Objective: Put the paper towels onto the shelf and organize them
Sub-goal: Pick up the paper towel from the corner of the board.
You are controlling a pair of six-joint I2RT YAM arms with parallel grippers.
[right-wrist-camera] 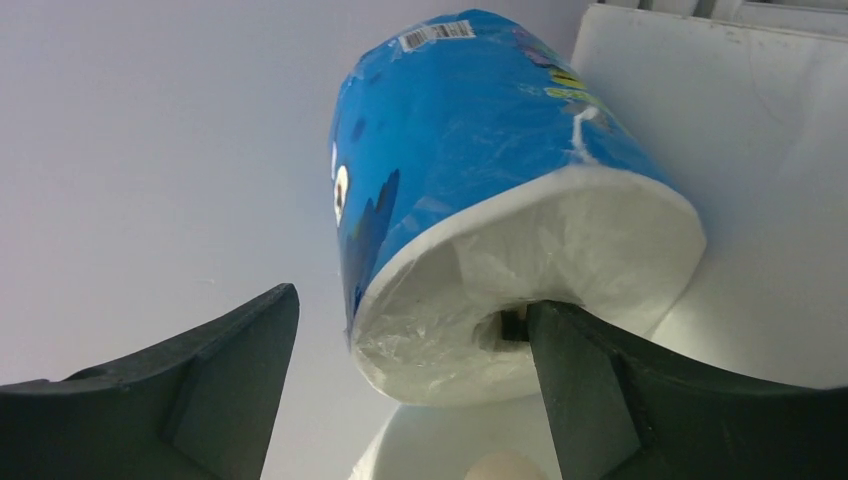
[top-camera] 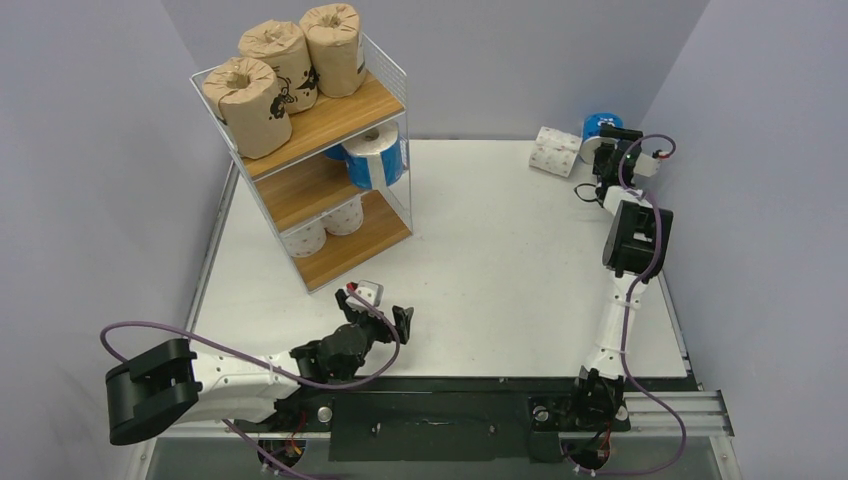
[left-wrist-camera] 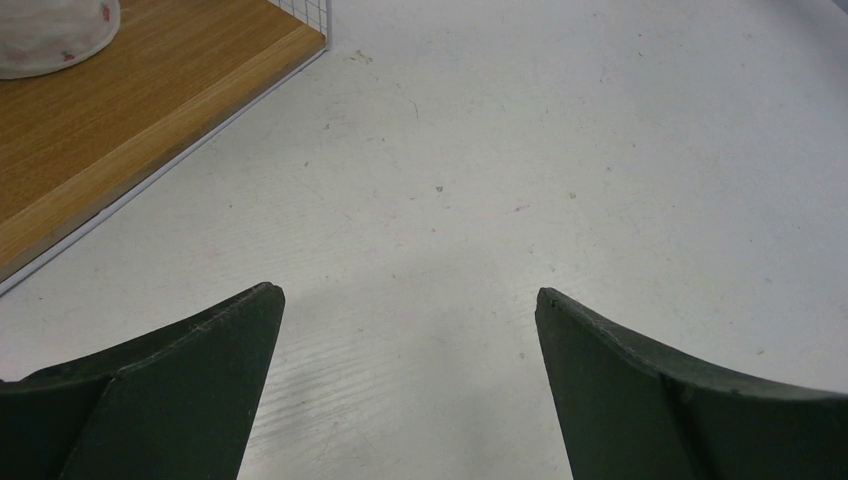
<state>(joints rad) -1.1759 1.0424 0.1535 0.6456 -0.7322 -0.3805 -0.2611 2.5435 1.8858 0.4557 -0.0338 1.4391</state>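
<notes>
Right wrist: blue roll (right-wrist-camera: 470, 190) between fingers (right-wrist-camera: 200, 390)

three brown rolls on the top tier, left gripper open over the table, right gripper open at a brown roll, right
Not quite: the roll at the right gripper is blue-wrapped, not brown, as the right wrist view shows. The rest stands: three brown rolls on the top tier of the shelf, left gripper open over the table.

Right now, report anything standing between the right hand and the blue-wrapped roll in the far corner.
Nothing visible does. The right hand is open right at the blue-wrapped roll, whose white end faces it, with one finger already at the core hole.
</notes>
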